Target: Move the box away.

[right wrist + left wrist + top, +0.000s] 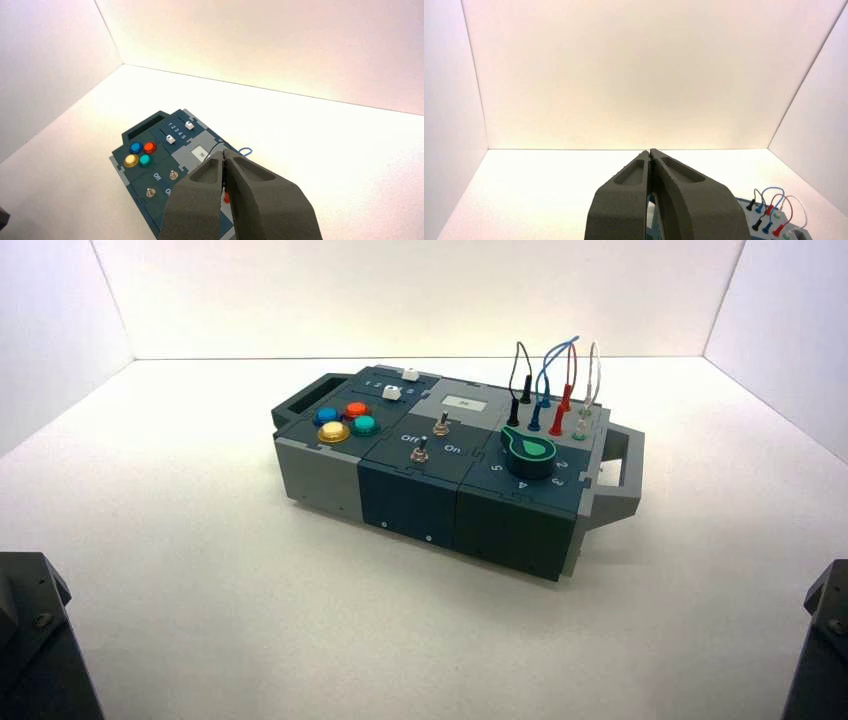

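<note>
The long dark-blue and grey modular box (pixel 455 465) with its end handles sits out in the middle of the white floor, untouched, with the left gripper (pixel 650 155) and right gripper (pixel 225 157) both parked near me, well short of it, each with its fingers pressed together. A shove on one end could well spin it instead of sliding it away, and a finger could snag the looped wires (pixel 555 375) at its far right. No containers here.
</note>
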### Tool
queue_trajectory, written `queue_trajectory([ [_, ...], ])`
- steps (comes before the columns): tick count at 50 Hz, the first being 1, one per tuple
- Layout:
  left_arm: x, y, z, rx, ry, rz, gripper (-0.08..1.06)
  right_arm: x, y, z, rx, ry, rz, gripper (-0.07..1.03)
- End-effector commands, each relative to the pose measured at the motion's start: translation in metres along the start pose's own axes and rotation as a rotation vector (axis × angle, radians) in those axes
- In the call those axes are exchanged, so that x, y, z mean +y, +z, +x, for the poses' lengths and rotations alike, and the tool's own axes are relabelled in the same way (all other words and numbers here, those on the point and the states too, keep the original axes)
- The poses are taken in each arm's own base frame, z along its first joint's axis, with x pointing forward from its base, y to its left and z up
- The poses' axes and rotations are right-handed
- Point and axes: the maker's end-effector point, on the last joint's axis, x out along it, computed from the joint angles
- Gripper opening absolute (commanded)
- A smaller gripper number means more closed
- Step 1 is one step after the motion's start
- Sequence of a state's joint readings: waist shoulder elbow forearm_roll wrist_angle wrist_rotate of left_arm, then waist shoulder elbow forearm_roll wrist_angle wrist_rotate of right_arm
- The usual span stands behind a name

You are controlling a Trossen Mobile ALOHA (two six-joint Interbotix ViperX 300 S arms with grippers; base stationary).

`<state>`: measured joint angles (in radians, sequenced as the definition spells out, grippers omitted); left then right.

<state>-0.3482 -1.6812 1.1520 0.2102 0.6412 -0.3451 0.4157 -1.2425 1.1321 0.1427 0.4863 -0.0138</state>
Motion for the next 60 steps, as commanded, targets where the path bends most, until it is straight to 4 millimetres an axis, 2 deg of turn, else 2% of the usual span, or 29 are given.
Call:
queue_trajectory([
  [1, -0.001, 0.003, 0.002, 0.007, 0.001, -0.003, -0.03, 0.000, 0.006, 0.000, -0.013, -0.001, 0.010, -0.02],
  [19, -0.001, 0.001, 0.002, 0.013, 0.001, -0.006, -0.03, 0.000, 0.005, 0.000, -0.005, 0.001, 0.012, -0.02],
  [30, -0.005, -0.008, 0.020, 0.128, 0.003, -0.023, -0.03, 0.007, -0.003, 0.005, 0.081, 0.033, 0.071, -0.02],
  [40, -0.012, -0.018, 0.037, 0.245, -0.006, -0.059, -0.03, 0.027, -0.012, 0.015, 0.242, 0.117, 0.207, -0.02],
  [45, -0.015, -0.034, 0.046, 0.355, -0.005, -0.062, -0.03, 0.039, -0.023, 0.025, 0.353, 0.161, 0.276, -0.02],
  [56, -0.025, -0.067, 0.047, 0.562, -0.038, -0.021, -0.03, 0.070, -0.051, 0.037, 0.517, 0.262, 0.348, -0.02],
  [60, -0.029, -0.070, 0.046, 0.608, -0.053, -0.004, -0.03, 0.080, -0.057, 0.038, 0.539, 0.293, 0.370, -0.02],
])
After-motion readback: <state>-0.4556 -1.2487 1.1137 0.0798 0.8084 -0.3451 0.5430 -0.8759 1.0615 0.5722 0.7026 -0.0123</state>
